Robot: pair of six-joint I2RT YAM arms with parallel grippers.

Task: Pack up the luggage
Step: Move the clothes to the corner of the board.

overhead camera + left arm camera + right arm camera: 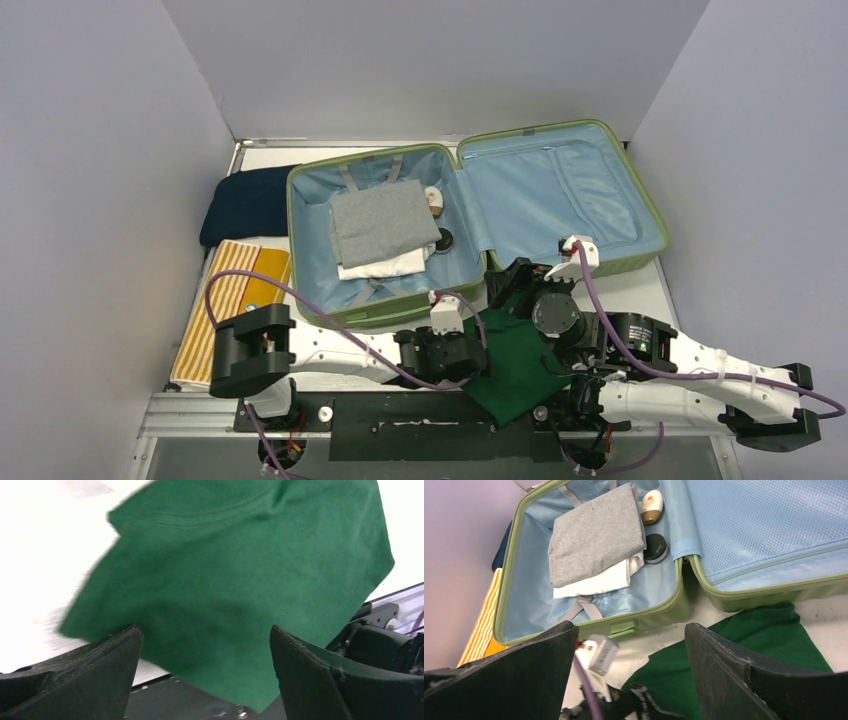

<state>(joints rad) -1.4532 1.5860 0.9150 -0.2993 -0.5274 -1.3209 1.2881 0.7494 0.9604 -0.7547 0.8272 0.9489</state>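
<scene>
Luggage (560, 190) lies open, grey shirt (380, 222) inside; left hand (205, 630) spread wide over green cloth (235, 570), seemingly not gripping it; right hand (631, 627) wide, empty

No text can be read; the small bottle (651, 506) in the luggage (659, 616) carries an orange mark, too blurred.

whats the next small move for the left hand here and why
Probably lower the left hand onto the green shirt and close on its near edge. Both hands are open and hold nothing, the right hand included. The green shirt lies outside the luggage, right under the left hand, while the grey shirt is already packed inside.
</scene>
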